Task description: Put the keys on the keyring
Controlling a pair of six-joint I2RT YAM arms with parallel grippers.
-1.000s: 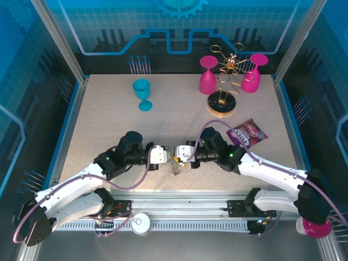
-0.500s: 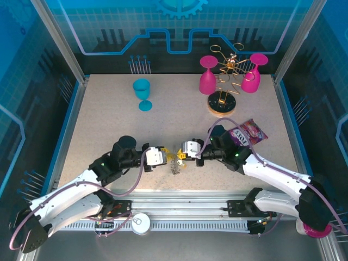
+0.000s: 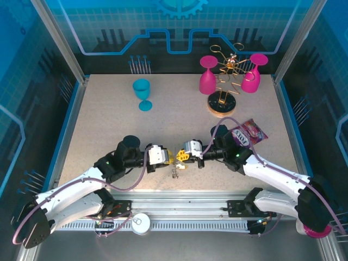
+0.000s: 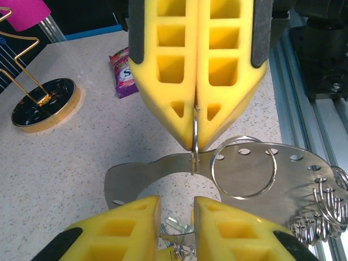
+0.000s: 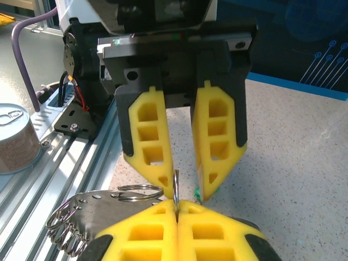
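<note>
My right gripper (image 3: 181, 157) is shut on a thin split ring (image 5: 175, 190) of the keyring (image 4: 293, 185). The keyring is a flat grey metal loop with holes and several rings along its rim (image 5: 65, 231). It hangs low over the table's near middle. Facing it tip to tip, my left gripper (image 3: 169, 158) stands open, its fingers (image 5: 149, 141) either side of that ring. Small metal keys (image 4: 173, 225) show below, through the gap between the left fingers. A green key head (image 5: 198, 193) peeks out beside one left fingertip. Metal bits (image 3: 175, 173) dangle beneath both grippers.
A gold wire rack (image 3: 222, 103) with two pink goblets stands at the back right. A blue goblet (image 3: 142, 93) is at the back left, and a purple snack packet (image 3: 247, 133) lies beside the right arm. A tin can (image 5: 16, 144) sits off the table by the front rail.
The right gripper has risen a little with the ring in it. The left gripper backed off, then came forward again. The dangling metal hangs a little lower.
</note>
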